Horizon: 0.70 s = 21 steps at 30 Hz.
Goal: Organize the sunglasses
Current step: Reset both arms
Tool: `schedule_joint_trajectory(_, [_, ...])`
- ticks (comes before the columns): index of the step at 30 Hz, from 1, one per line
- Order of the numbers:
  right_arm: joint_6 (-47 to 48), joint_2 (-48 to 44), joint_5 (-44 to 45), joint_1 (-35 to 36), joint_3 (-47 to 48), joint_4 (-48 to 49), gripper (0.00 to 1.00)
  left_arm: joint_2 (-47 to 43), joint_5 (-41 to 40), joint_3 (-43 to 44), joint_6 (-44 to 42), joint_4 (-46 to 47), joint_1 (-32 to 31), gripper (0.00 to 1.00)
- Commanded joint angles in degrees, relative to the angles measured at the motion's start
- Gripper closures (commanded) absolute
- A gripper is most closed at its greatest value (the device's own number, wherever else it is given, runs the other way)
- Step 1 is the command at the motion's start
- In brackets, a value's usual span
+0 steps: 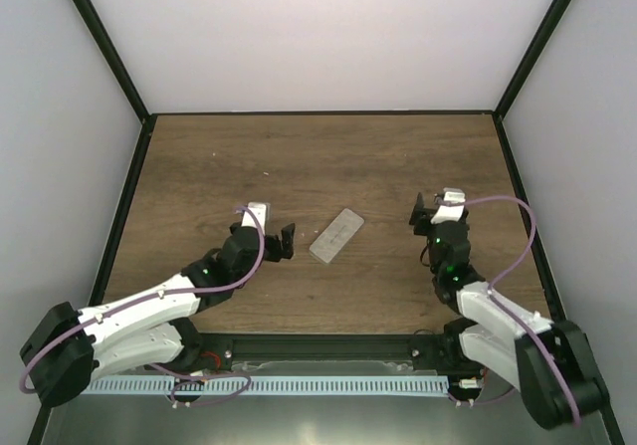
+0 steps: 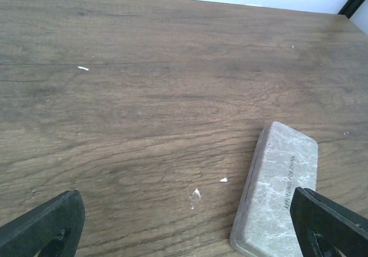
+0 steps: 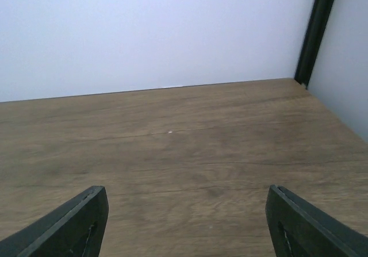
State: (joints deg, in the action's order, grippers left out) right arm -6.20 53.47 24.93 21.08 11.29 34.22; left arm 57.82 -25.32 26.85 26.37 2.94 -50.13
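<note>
- Sunglasses: not visible in any view. I cannot tell where they are.
- Grey case (image 1: pixel 336 236): oblong with a marbled grey surface, shut and lying flat near the middle of the bench (image 1: pixel 299 156). It lies on a diagonal, one end toward the near-left and the other toward the far-right. In the left wrist view (image 2: pixel 276 194) a line of small dark print runs along its top, too small for me to read with confidence.
- My left gripper (image 1: pixel 282 243): just beside the near-left end of the grey case and well above the bench. In its own view (image 2: pixel 190 225) the jaws stand spread wide with bare wood and part of the case showing between them. It holds nothing. The right finger's tip overlaps the case's near corner, but they do not touch.
- My right gripper (image 1: pixel 430 211): well apart from the case, toward the right edge of the bench. In its own view (image 3: pixel 184 222) the jaws are parted wide and grasp nothing.
- White specks (image 2: pixel 223 180): a few small flecks on the wood, two of them near the case's left side.
- Back wall (image 3: pixel 155 33): plain white, meeting the far edge of the bench.
- Black corner post (image 3: pixel 315 30): upright at the far-right corner.
</note>
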Motion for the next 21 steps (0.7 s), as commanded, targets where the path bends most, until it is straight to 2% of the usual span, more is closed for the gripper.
schedule_joint_trajectory(1, [1.7,9.5,-9.8,-8.5,2.4,13.1,0.22,-1.0,-2.6,-0.5,-1.2,-0.4,0.4,0.00])
schedule_joint_trajectory(5, [3.0,21.1,-10.1,-11.3,4.5,20.8,0.20,-1.9,-5.1,-1.3,-2.4,0.2,0.5,0.00])
schedule_joint_trajectory(8, [6.0,25.7,-9.9,-12.3,5.4,25.6,0.19,-4.5,-7.1,-4.1,-3.8,3.0,0.5,0.00])
schedule_joint_trajectory(12, [3.8,29.3,-12.0,-15.1,5.3,28.4,0.17,-8.7,-8.6,-6.0,-7.3,5.7,0.5,0.01])
schedule_joint_trajectory(15, [3.2,31.3,-13.8,-16.1,4.8,30.2,0.16,-9.1,-13.2,-3.5,-11.1,3.9,0.5,0.02])
schedule_joint_trajectory(17, [3.2,32.5,-15.5,-16.7,3.4,33.9,0.10,-7.8,-20.5,-1.1,-15.0,2.9,0.7,0.01])
schedule_joint_trajectory(18, [2.9,32.7,-16.0,-17.1,2.5,35.0,0.08,-6.6,-24.4,-0.1,-17.4,3.8,1.4,0.00])
schedule_joint_trajectory(19, [3.3,34.0,-16.0,-17.1,1.1,40.5,0.05,-5.4,-27.1,0.8,-18.6,4.3,3.2,0.00])
schedule_joint_trajectory(20, [3.7,35.1,-15.6,-16.8,0.1,42.8,0.04,-3.8,-26.7,1.9,-18.0,4.1,5.5,0.00])
schedule_joint_trajectory(21, [3.9,33.9,-16.1,-16.6,0.1,40.8,0.02,-2.3,-23.1,2.5,-16.7,4.4,8.3,0.00])
